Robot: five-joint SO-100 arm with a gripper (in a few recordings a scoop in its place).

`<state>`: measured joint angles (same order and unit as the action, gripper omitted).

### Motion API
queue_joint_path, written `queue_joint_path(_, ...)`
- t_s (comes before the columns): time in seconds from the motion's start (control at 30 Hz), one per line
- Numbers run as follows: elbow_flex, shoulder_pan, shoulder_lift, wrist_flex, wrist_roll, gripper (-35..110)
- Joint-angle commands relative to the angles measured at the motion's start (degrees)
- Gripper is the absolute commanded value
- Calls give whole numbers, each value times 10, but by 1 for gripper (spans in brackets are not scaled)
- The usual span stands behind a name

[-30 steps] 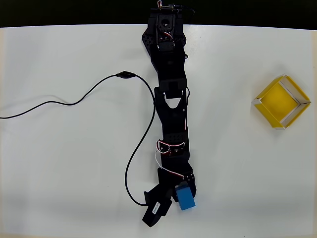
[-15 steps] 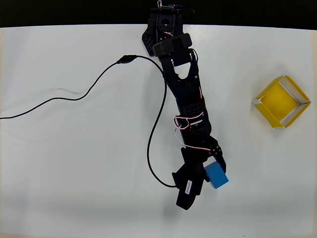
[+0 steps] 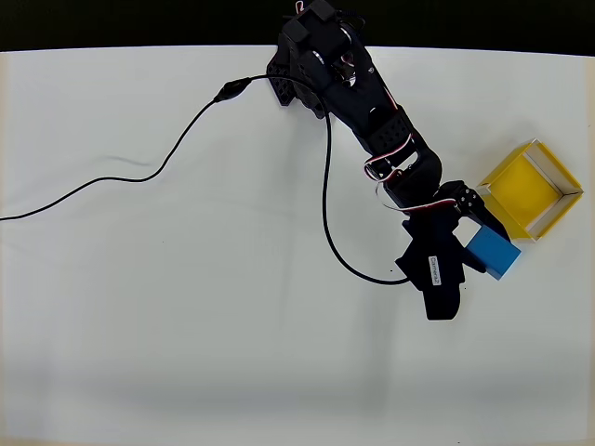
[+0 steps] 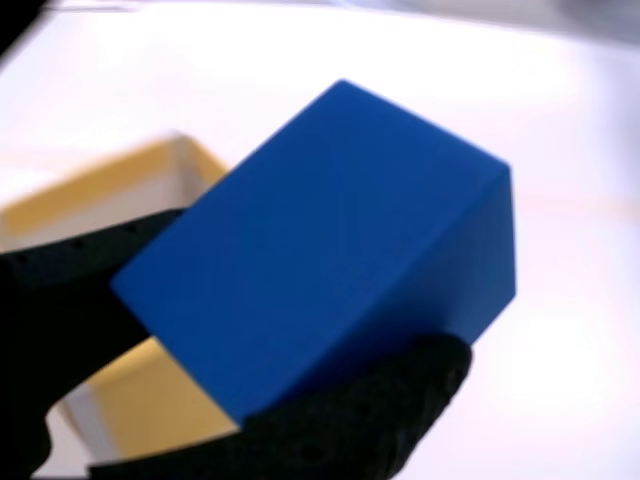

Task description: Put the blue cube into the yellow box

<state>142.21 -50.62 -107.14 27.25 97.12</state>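
My black gripper is shut on the blue cube, which hangs just off the lower left corner of the yellow box in the overhead view. The cube is just outside that corner's rim. Close up in the wrist view, the blue cube is clamped between black fingers, tilted, and part of the yellow box shows blurred behind it at the left.
A black cable runs from the arm's base across the left of the white table and loops under the arm. The table's dark far edge lies along the top of the overhead view.
The arm has swung from the table's lower middle to the right, carrying the blue cube up to the yellow box's corner. The cable has shifted with it.
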Motion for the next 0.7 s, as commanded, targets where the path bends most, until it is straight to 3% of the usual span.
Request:
queue_joint_path(0.0,7,-75,-91,49,-1,16)
queue_joint_path(0.23,25,-153,-96,51,-8,17)
queue_joint_path(0.67,-71,-146,59,47,-47,17)
